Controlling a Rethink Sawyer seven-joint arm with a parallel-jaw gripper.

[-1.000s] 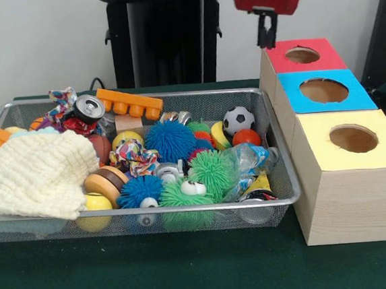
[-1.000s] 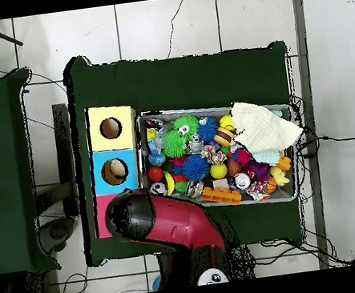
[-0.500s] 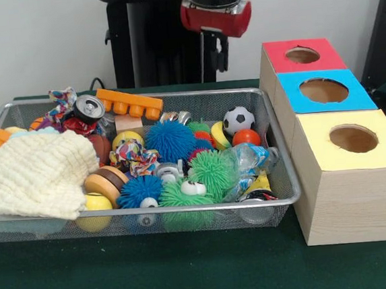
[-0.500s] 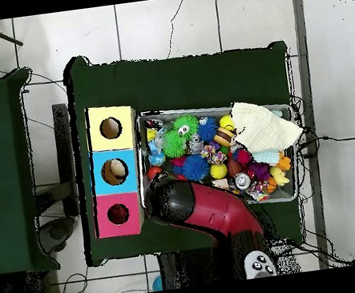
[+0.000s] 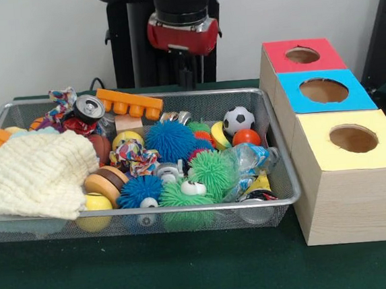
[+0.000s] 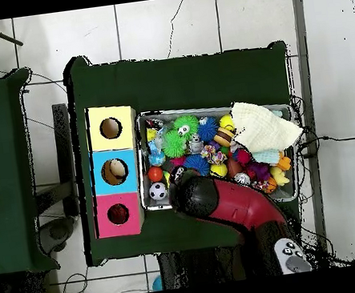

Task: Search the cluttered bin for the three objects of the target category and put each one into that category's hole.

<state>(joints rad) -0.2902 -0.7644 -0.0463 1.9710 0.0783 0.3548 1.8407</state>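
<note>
The wire mesh bin point(image 5: 277, 178) sits crammed with toys just below the gripper point(image 5: 186, 77), which hangs over its back rim. Off to the gripper's side stands the wooden box row, red hole point(image 5: 302, 55) nearest, then blue point(image 5: 323, 90), then yellow point(image 5: 353, 138)

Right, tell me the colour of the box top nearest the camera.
Yellow box top, clearest in the front view.

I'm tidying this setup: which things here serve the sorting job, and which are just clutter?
Job: wire bin; red box, blue box, yellow box with holes; hand over the bin.
Possibly just clutter, category unknown: cream cloth, orange block, soccer ball.
</note>
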